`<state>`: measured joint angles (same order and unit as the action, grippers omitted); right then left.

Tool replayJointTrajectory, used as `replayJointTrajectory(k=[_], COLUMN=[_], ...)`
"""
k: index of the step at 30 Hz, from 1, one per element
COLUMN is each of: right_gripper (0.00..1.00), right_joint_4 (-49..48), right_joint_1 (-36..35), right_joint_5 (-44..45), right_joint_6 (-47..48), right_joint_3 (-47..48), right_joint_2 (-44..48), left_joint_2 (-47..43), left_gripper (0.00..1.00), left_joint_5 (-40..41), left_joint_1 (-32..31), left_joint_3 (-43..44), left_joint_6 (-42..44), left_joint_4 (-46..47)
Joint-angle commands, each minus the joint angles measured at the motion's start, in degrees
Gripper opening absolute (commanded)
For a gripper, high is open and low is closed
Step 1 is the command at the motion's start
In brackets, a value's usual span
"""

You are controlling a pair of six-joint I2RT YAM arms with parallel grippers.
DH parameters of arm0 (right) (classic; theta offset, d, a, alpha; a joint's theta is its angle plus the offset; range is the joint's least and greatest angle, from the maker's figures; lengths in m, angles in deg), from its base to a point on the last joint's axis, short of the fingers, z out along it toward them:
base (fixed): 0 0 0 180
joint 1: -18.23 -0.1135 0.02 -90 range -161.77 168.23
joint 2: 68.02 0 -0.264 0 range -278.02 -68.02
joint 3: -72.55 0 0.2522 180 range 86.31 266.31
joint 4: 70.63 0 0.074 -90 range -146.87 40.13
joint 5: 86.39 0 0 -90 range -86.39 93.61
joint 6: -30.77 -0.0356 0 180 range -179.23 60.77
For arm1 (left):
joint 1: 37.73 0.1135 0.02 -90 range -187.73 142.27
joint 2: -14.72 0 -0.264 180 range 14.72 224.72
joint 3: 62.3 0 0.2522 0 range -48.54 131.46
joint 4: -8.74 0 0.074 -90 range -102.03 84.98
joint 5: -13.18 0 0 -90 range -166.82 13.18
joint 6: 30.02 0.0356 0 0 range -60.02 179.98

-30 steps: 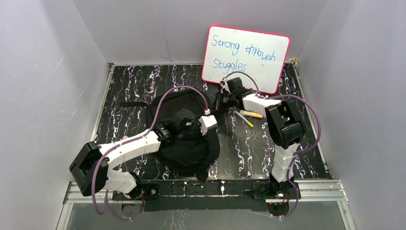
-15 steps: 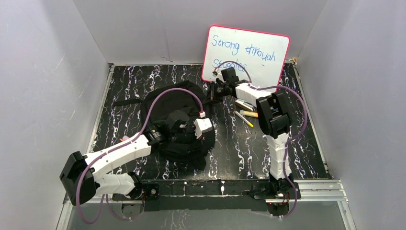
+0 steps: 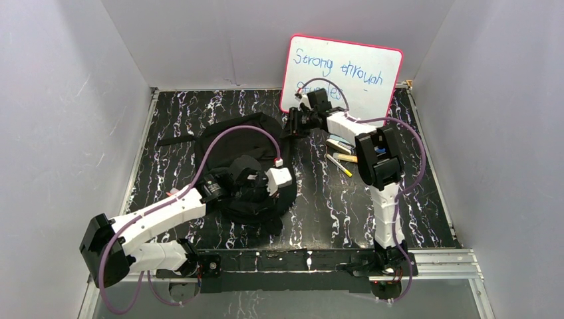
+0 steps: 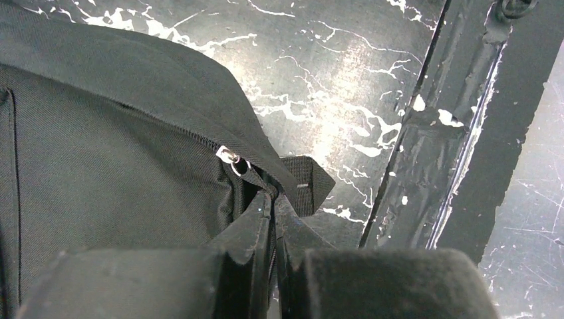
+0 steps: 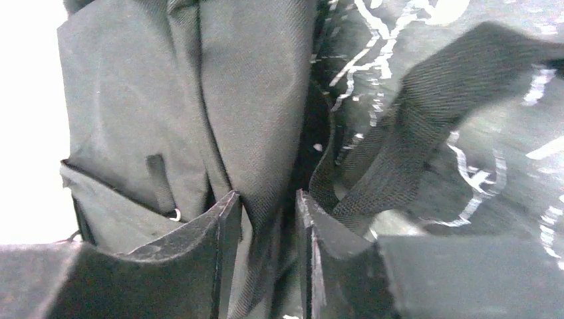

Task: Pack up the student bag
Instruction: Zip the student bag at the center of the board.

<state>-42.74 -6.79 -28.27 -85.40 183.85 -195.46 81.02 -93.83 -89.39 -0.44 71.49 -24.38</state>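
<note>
Opening step, seemingly: my left pincer (image 4: pixel 274 209) pinches the soft black fabric backpack (image 4: pixel 106 133) at its zip (image 4: pixel 229 157); right pincer (image 5: pixel 266 199), parted, should regrip.

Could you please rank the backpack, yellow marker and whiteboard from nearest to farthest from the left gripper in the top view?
1. The backpack, pinched in the left gripper jaws.
2. The yellow marker, lying to its right.
3. The whiteboard, standing at the rear.

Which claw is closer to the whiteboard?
Right. The right gripper sits just in front of the whiteboard, at the far edge of the bag; the left gripper is at its near side.
</note>
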Motion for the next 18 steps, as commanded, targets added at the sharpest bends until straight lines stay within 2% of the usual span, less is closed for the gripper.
replayJointTrajectory(k=[1, 6, 12, 18], right_gripper=[0.48, 0.55, 0.61, 0.68], right_joint_4=[-10.59, -13.5, -13.33, -13.63], right_joint_1=[2.05, 2.01, 1.18, -5.22], right_joint_5=[6.84, 12.0, 9.94, 14.14], right_joint_6=[2.21, 0.4, -9.86, -17.96], right_joint_3=[-5.88, -18.9, -33.7, -44.63], right_joint_2=[10.55, 24.24, 35.96, 45.67], left_joint_2=[-0.66, 1.31, 2.15, 3.14], left_gripper=[0.0, 0.0, 0.0, 0.0], left_joint_5=[2.01, 4.63, 5.42, 4.88], left_joint_1=[-1.25, -1.25, -1.25, -1.24], left_joint_3=[2.61, 3.0, 2.66, 2.7], left_joint_6=[-0.79, -0.59, 0.58, 1.22], left_joint_4=[-2.8, 0.92, 2.06, 3.35])
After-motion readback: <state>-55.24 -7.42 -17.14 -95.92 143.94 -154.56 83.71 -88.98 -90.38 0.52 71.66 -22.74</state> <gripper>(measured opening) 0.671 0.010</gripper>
